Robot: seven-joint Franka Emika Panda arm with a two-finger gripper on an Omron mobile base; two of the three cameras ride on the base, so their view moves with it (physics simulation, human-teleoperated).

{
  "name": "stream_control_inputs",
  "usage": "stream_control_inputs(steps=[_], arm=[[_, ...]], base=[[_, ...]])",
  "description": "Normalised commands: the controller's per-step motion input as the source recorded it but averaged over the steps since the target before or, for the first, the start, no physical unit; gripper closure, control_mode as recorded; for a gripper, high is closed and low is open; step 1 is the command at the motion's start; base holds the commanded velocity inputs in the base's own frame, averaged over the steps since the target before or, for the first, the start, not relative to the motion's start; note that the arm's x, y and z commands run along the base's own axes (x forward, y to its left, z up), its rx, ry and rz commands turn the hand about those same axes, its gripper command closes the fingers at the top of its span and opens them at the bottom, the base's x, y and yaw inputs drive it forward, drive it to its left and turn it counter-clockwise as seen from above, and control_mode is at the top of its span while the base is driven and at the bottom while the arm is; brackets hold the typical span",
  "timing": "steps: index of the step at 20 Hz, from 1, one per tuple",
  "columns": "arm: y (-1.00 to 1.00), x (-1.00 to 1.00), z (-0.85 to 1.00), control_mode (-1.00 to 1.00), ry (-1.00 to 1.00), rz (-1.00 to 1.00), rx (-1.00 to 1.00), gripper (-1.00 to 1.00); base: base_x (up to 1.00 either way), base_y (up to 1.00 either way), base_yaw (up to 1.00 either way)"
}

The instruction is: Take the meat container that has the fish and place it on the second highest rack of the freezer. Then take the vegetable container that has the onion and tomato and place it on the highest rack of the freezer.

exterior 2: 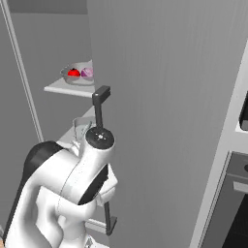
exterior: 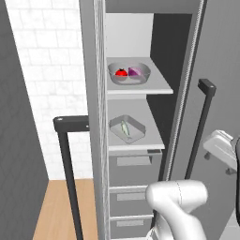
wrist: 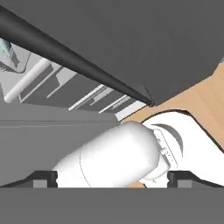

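The vegetable container with the tomato and the onion sits on the highest rack of the freezer, towards the rack's front, near the middle from side to side. On the shelf just below, a second clear container holds the fish, near that shelf's middle. Grey drawers stack beneath. The door stands open, its long black handle upright. White tiled wall and wooden floor lie left of the cabinet. The gripper has its two tips spread wide, holding nothing.
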Motion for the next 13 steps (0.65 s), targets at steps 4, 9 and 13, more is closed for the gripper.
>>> stream_control_inputs(steps=[4,9,13], arm=[[0.27,-0.51,-0.30,-1.00,-0.14,0.80,-0.35,-1.00],[0.36,-0.55,-0.02,-1.00,-0.16,0.46,-0.44,-1.00],[0.00,-0.80,0.00,-1.00,-0.24,0.23,-0.15,-1.00]], base=[[0.00,0.00,0.00],[0.00,0.00,0.00],[0.00,0.00,0.00]])
